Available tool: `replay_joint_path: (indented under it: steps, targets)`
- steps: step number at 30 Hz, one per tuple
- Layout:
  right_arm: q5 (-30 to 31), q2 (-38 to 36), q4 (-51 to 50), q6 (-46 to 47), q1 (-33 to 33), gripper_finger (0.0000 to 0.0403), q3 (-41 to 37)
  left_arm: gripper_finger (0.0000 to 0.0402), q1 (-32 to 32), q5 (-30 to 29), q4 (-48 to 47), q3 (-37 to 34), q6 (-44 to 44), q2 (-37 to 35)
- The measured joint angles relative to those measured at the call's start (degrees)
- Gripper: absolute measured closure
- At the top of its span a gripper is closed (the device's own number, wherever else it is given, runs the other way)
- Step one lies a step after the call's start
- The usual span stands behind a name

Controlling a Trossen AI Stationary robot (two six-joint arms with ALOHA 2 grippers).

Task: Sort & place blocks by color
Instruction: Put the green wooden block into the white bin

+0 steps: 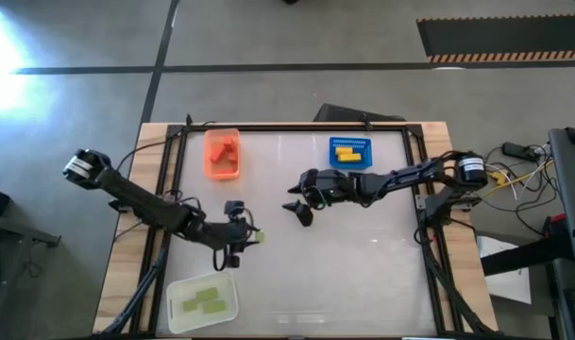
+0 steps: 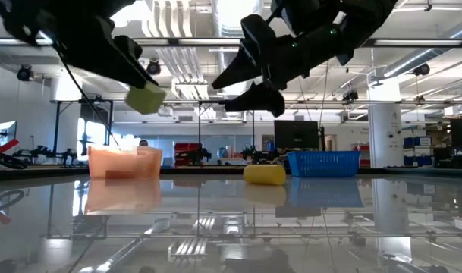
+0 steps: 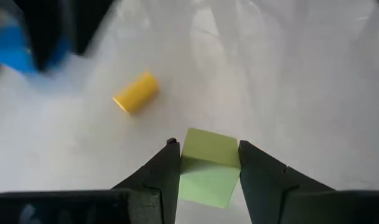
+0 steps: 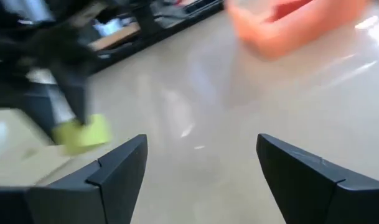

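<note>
My left gripper (image 1: 247, 236) is shut on a light green block (image 3: 208, 163), which hangs above the table in the low view (image 2: 146, 98) and shows in the right wrist view (image 4: 83, 134) too. A yellow block (image 3: 136, 92) lies on its side on the table beyond it (image 2: 265, 174). My right gripper (image 1: 301, 206) hovers open over mid-table, its fingers wide apart (image 4: 201, 168), touching nothing. Red blocks lie in the orange tray (image 1: 223, 154), yellow ones in the blue tray (image 1: 350, 151), green ones in the white tray (image 1: 202, 300). My left gripper pinches the green block between its two fingers (image 3: 170, 167), one on each of two opposite side faces (image 3: 188, 163). The block is lifted clear of the table, and its outer end sticks out beyond the fingertips.
The orange tray (image 2: 124, 161) and the blue tray (image 2: 324, 162) stand near the table's far edge, the white tray at the near left corner. Both arms reach toward mid-table, their grippers close together. Bare tabletop spreads over the near right part (image 1: 363, 274).
</note>
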Motion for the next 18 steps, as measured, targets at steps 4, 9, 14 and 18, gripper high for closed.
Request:
replay_joint_path:
  steps: [4, 9, 14, 18]
  targets:
    - [6.35, -2.33, -3.70, -2.42, 0.00, 0.0120, 0.00, 0.0285, -0.59, 10.14, -19.66, 8.14, -16.35, -0.07]
    - [7.21, -3.64, -4.59, -4.73, 0.01, 0.0132, -0.01, 0.0285, -3.72, 23.43, -38.14, 17.85, -36.81, 2.11]
    - [7.23, -3.64, -4.76, -5.14, 0.02, 0.0141, -0.02, 0.0285, -9.52, 31.04, -41.01, 23.39, -46.57, 4.76]
    - [7.24, -3.64, -4.74, -5.45, 0.00, 0.0145, -0.02, 0.0285, -13.35, 32.14, -40.65, 26.51, -51.16, 6.84]
